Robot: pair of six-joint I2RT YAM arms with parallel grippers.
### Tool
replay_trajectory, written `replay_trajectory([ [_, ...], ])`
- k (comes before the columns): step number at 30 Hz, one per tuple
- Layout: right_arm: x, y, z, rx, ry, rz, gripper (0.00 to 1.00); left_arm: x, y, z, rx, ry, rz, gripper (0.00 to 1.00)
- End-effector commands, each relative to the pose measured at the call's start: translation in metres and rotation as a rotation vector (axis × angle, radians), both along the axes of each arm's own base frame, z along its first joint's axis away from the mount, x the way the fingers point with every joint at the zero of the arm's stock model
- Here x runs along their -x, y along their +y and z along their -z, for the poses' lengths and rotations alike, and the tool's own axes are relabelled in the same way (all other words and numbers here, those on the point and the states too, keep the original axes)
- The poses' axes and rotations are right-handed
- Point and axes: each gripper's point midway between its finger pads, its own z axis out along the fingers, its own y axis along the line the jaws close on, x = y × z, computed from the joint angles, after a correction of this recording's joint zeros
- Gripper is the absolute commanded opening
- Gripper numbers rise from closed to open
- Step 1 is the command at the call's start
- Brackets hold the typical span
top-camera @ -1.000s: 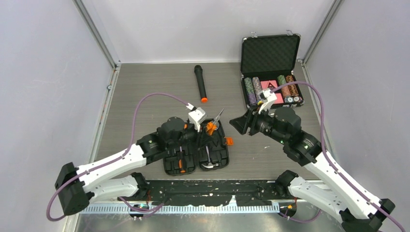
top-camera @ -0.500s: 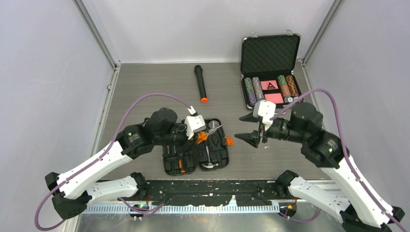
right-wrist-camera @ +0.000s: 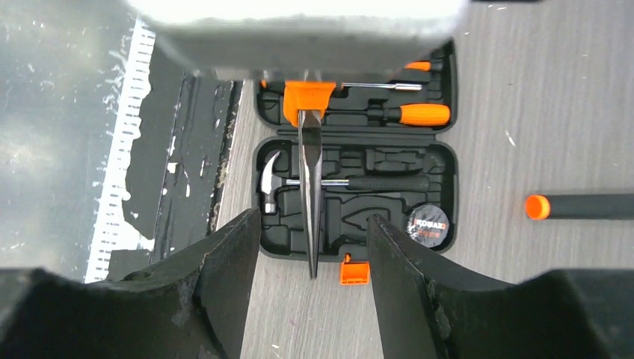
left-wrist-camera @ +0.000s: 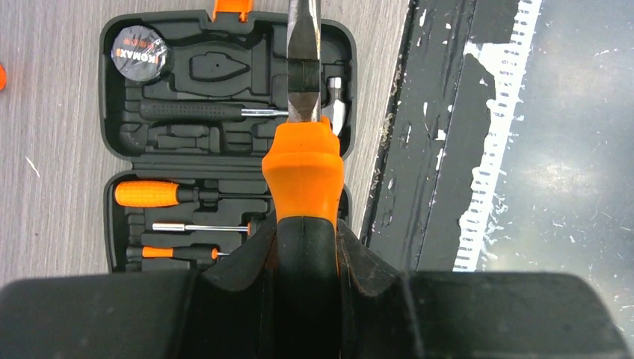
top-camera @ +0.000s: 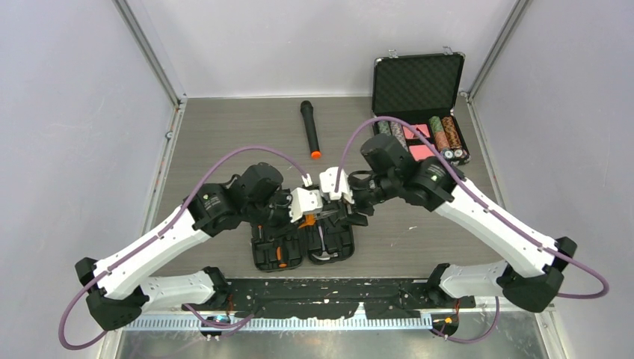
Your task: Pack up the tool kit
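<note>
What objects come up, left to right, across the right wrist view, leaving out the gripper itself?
hammer head → pliers → orange latch → round KOMAX-labelled roll → microphone

top external: high behind the robot, looking down over whole table (top-camera: 224, 142) | wrist views: close, angled down from opposite sides | shared: open tool kit (left-wrist-camera: 224, 67), pliers (right-wrist-camera: 310, 187)

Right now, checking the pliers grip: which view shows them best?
Left wrist: the pliers fill the centre, handles clamped in the left gripper, nose pointing away. Right wrist shows mainly their nose, framed by the open right gripper; top external only an orange speck.
</note>
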Motion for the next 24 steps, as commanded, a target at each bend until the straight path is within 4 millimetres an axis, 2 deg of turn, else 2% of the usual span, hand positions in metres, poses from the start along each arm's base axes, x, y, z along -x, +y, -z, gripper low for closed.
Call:
replay_trajectory([
  [1, 0.005, 0.01, -0.005, 0.014, -0.03, -0.073, 0.59, 0.003, -0.009, -0.022, 0.065, -0.043, 0.063, 0.0],
  [6, 0.006, 0.027, 0.002, 0.005, 0.017, -0.113, 0.5, 0.004, -0.012, -0.019, 0.073, -0.041, 0.075, 0.0],
  [11, 0.004, 0.035, 0.009, 0.008, 0.052, -0.114, 0.3, 0.006, -0.013, -0.018, 0.084, -0.042, 0.085, 0.0],
  [14, 0.005, 0.037, 0.008, -0.005, 0.062, -0.113, 0.09, 0.005, -0.011, -0.016, 0.076, -0.046, 0.077, 0.0],
  [16, 0.006, 0.036, 0.008, -0.009, 0.063, -0.109, 0.06, 0.001, -0.008, -0.014, 0.071, -0.062, 0.053, 0.02],
  [19, 0.007, 0.03, 0.012, 0.001, 0.09, -0.074, 0.05, -0.008, 0.0, -0.012, 0.059, -0.107, -0.009, 0.2],
  [24, -0.011, 0.017, 0.032, 0.029, 0.19, 0.105, 0.05, -0.03, 0.018, -0.024, 0.09, -0.221, -0.16, 0.62],
])
